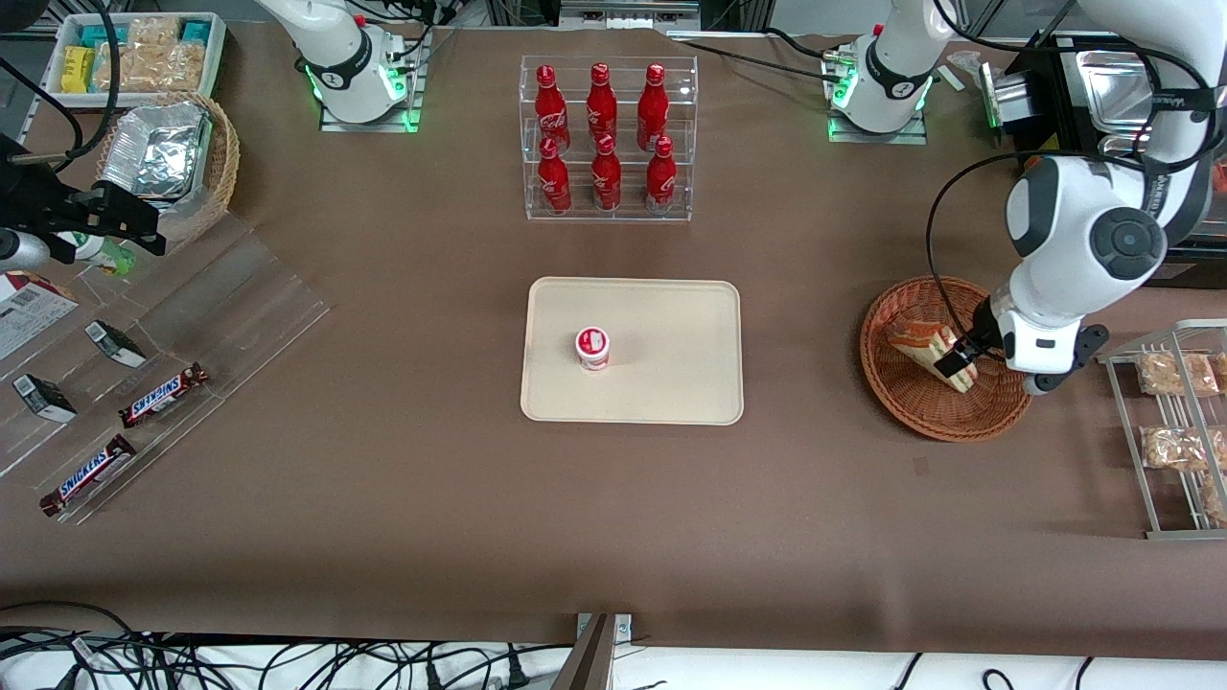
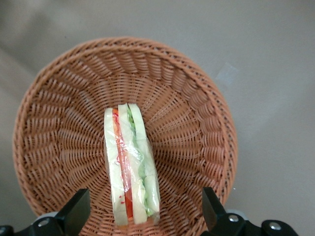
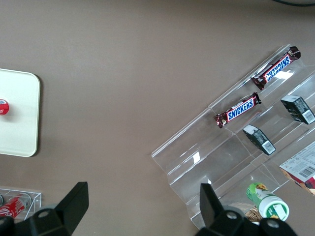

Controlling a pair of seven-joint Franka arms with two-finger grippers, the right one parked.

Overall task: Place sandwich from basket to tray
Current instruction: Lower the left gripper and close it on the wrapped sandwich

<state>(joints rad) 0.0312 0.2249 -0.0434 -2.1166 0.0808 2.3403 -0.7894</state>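
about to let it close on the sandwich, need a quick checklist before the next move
1. Hand open: ok; fingers either side of the sandwich: not yet.
2. Sandwich lying in the basket, unlifted: ok.
3. Hand low enough to grip: not yet.
4. Fingers off the basket weave: ok.
5. Tray has bare room beside the small red-and-white cup: ok.
6. Table between basket and tray unobstructed: ok.

Even, bright overhead light — soft shadows under the gripper [image 1: 961, 364]; foil packets [image 1: 156, 151] glare — all views sharp.
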